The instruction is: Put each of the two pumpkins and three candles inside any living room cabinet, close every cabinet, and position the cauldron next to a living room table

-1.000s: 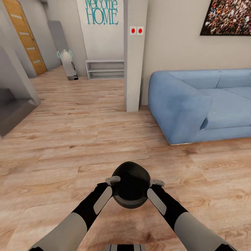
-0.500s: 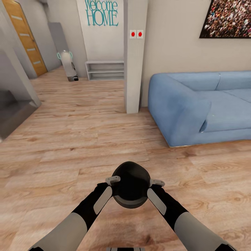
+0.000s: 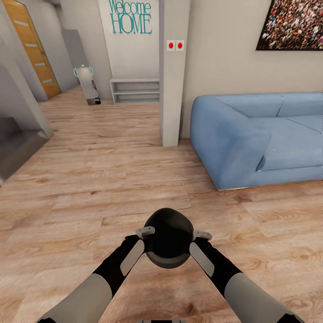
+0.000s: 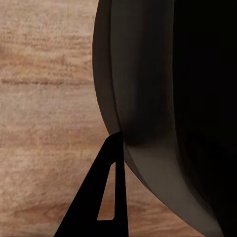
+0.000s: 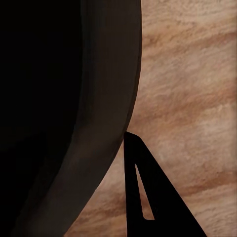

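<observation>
Clearly I carry the cauldron point(image 3: 168, 237) squeezed between my left gripper point(image 3: 145, 232) and right gripper point(image 3: 202, 234), each clamping its rim, so it rides level above the floor point(image 3: 89, 188).

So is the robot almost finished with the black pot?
Not yet. The round black cauldron is held between the left gripper and right gripper, above the wood plank floor near the blue sofa. It still needs setting beside a table. Pumpkins and candles can't be judged here.
</observation>
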Robot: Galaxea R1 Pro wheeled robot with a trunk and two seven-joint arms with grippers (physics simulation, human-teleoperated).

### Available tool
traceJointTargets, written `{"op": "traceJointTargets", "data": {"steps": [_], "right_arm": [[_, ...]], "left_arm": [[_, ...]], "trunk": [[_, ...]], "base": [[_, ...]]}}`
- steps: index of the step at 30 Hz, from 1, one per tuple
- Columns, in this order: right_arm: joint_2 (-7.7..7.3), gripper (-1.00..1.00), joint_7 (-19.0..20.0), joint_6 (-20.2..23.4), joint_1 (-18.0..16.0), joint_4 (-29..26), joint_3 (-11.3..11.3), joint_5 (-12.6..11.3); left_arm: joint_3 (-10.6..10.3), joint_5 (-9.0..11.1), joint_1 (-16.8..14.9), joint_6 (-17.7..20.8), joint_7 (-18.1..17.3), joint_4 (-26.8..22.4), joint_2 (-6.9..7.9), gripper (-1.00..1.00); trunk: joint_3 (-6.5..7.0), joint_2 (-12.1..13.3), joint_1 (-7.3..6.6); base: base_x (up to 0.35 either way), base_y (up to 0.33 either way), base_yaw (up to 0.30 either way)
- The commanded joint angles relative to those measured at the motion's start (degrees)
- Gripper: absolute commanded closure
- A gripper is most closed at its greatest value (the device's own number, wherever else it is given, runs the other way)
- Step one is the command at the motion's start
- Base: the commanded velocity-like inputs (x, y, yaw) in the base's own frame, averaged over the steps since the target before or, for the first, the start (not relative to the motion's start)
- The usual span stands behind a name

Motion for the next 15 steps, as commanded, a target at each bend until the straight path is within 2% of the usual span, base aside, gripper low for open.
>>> {"op": "traceJointTargets", "data": {"steps": [1, 5, 15], "right_arm": [[-0.05, 1.00, -0.37, -0.35, -0.12, -0.14, 0.18, -0.97], [-0.05, 1.00, -0.37, -0.35, -0.12, -0.13, 0.15, -0.97], [-0.05, 1.00, -0.37, -0.35, -0.11, -0.10, 0.14, -0.97]], "left_arm": [[-0.24, 0.03, -0.04, 0.30, 0.62, -0.08, 0.12, 1.00], [-0.24, 0.11, -0.05, 0.31, 0.62, -0.07, 0.15, 1.00], [-0.24, 0.04, -0.05, 0.29, 0.62, -0.08, 0.16, 1.00]], "trunk": [[-0.04, -0.03, -0.03], [-0.04, -0.03, -0.03], [-0.04, -0.03, -0.03]], "base": [[-0.161, 0.096, -0.080], [-0.224, 0.144, -0.171], [-0.235, 0.180, -0.266]]}}
